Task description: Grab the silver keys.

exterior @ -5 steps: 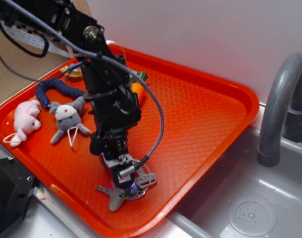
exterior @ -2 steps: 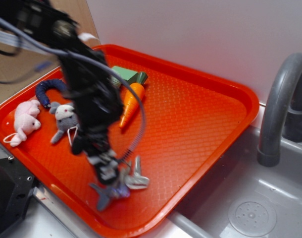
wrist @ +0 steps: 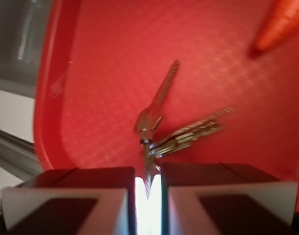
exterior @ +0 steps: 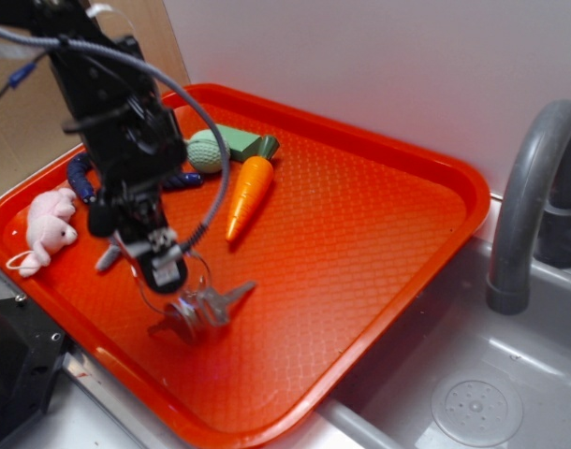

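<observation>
Exterior and wrist views of a black WidowX gripper [exterior: 164,273] holding a small bunch of grey-silver metal keys on a thin wire ring [exterior: 203,311] above the near left part of a textured orange-red plastic tray [exterior: 360,234]. The fingers [wrist: 66,198] were nearly shut, with only a narrow gap between them, and the wrist view showed the wire ring pinched in that gap. The keys [wrist: 161,125] hung below the fingertips and splayed apart, one blade pointing away from the others. Whether the lowest key touched the tray could not be told; both views were blurred there.

The bunch was judged light, rigid in each piece but loose as a whole: the keys pivot freely on the ring and would swing with any quick motion. Bare metal against smooth finger pads is slippery, and a thin wire offers little contact area, so the hold appeared marginal. A firmer purchase would lie across the flat bows of the stacked keys, near where they meet the ring.

Also on the tray, well apart from the keys, were an orange toy carrot [exterior: 247,194], a pale green ball [exterior: 206,151] beside a green block [exterior: 241,143], and a pink plush animal [exterior: 48,224]. A grey curved faucet [exterior: 534,187] stood over the sink at right.
</observation>
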Robot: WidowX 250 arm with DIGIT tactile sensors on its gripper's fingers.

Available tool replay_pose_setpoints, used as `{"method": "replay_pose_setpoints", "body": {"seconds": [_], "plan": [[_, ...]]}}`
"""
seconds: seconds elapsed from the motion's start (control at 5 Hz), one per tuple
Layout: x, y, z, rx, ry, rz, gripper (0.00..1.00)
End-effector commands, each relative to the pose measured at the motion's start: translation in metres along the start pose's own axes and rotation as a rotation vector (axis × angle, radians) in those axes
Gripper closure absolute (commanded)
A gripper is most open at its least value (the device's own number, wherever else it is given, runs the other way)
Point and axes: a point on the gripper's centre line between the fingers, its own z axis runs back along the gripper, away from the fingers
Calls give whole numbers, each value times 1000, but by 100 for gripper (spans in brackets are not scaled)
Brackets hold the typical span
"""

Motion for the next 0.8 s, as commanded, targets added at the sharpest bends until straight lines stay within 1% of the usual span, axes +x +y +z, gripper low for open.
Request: {"method": "replay_pose_setpoints", "body": {"seconds": [0.0,0.2,0.4,0.6], "plan": [[-19,-1,104,253,-185,179,100],[-29,-4,129,235,-249,193,100],[-33,-8,127,259,-272,228,100],[-35,-9,130,254,-268,236,100]]}}
